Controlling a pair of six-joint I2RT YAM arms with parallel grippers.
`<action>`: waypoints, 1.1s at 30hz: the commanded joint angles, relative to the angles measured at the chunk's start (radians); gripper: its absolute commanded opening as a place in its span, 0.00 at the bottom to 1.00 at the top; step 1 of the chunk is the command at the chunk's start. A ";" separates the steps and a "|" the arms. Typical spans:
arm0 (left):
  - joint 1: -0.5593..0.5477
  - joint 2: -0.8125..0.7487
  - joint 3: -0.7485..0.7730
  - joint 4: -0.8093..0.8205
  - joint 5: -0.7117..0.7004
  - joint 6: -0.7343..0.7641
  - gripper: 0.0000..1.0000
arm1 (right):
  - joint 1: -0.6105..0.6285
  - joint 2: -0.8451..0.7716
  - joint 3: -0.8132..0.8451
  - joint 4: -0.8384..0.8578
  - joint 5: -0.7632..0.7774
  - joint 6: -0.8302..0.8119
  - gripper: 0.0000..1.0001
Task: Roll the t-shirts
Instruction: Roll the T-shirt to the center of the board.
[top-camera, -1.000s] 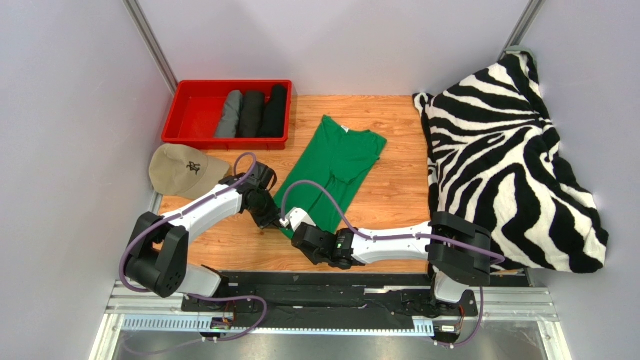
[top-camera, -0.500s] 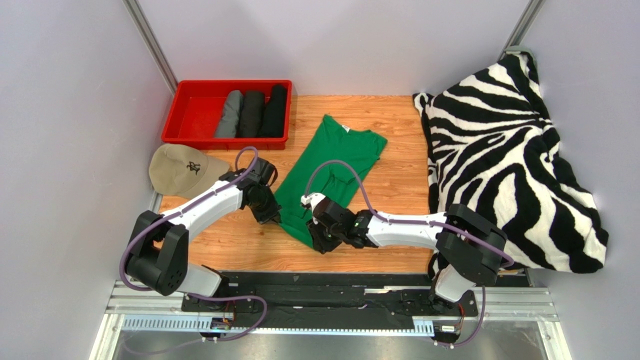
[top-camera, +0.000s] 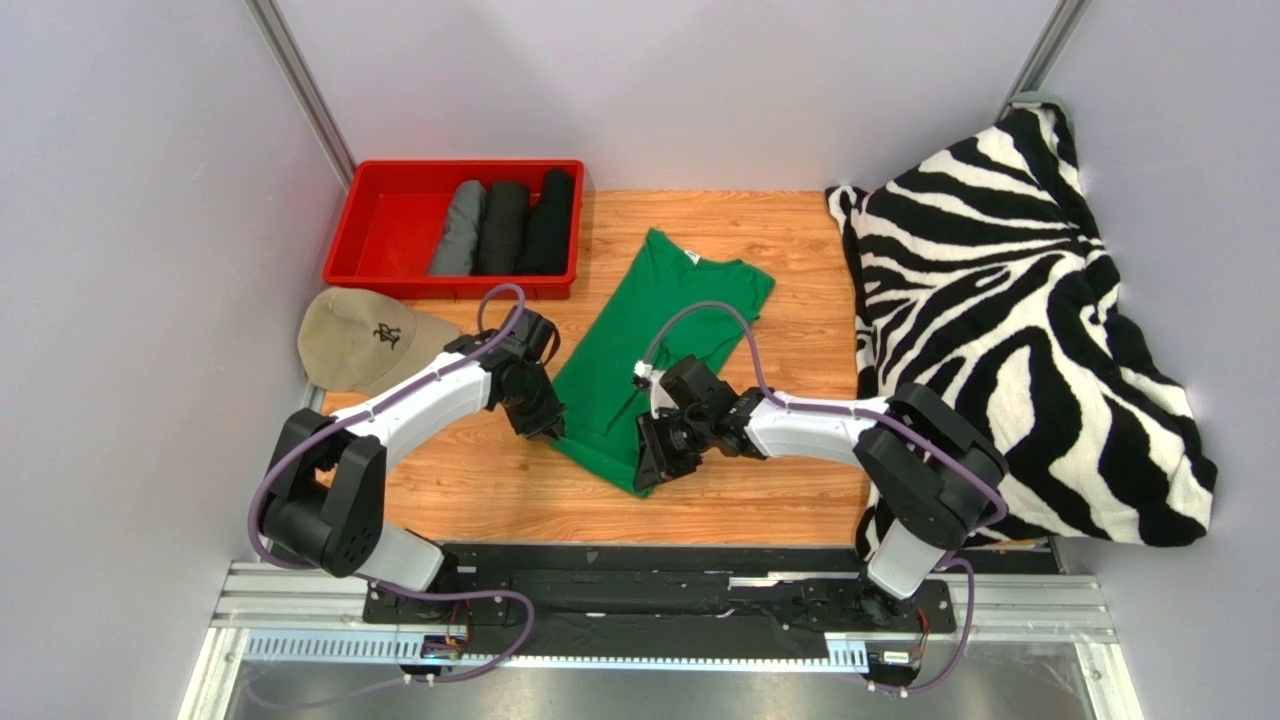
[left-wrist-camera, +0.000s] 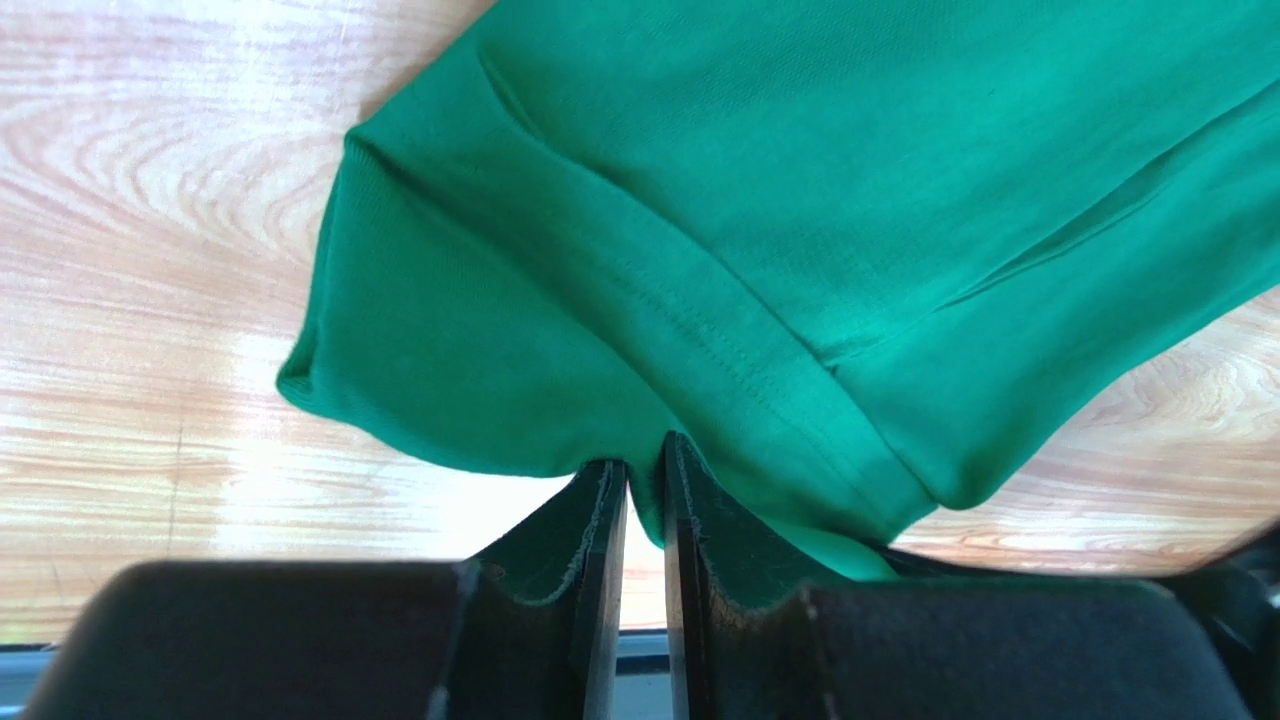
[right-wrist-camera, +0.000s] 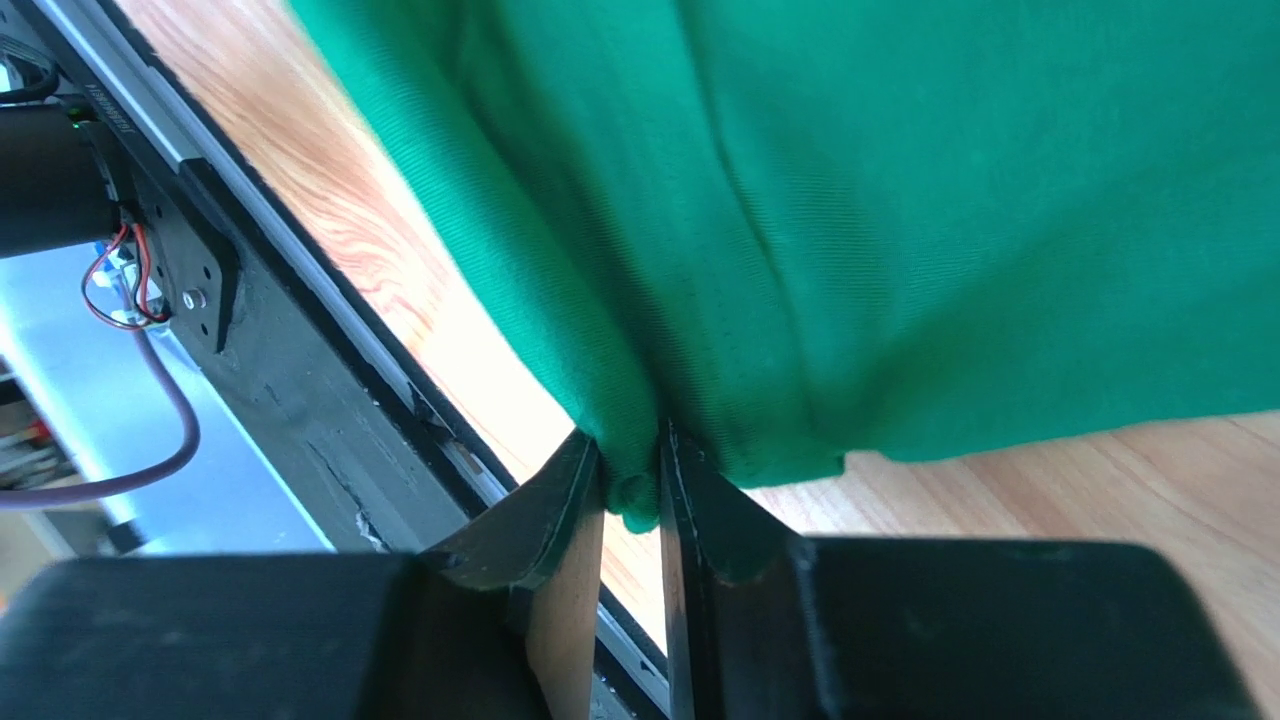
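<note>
The green shirt (top-camera: 672, 333) is lying flat on the wooden table (top-camera: 579, 488), running slantwise with its collar pointing toward the back wall and its bottom hem toward the arms. Both arms are reaching in low over that near hem.

The left gripper (top-camera: 550, 432) is sitting at the hem's left corner. From its wrist camera, its fingers (left-wrist-camera: 601, 518) are standing only a sliver apart, with a thin point of the stitched hem dipping between them. I cannot tell whether that point is being pinched or is just hanging there.

The right gripper (top-camera: 651, 459) is working at the hem's right corner, near the table's front edge. Its fingers (right-wrist-camera: 694, 510) are pressing in on a small bunched fold of green cloth that fills the gap and touches both sides, so it is grasping the shirt.

At the back left, a red bin (top-camera: 349, 240) is holding three rolled shirts side by side: a grey roll (top-camera: 458, 228) and two black rolls (top-camera: 505, 225). A beige cap (top-camera: 361, 339) is resting just in front of the bin. A zebra-striped blanket (top-camera: 1010, 308) is heaped along the right side, apart from the green shirt.
</note>
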 joint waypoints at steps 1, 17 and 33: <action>0.013 -0.004 0.037 0.037 -0.037 0.034 0.22 | -0.027 0.064 0.020 -0.001 -0.100 0.049 0.21; 0.088 -0.058 0.018 0.037 -0.100 0.056 0.14 | -0.083 0.092 0.040 -0.044 -0.126 0.135 0.19; 0.135 -0.099 0.018 0.118 -0.126 0.135 0.21 | -0.088 0.112 0.066 -0.070 -0.144 0.172 0.17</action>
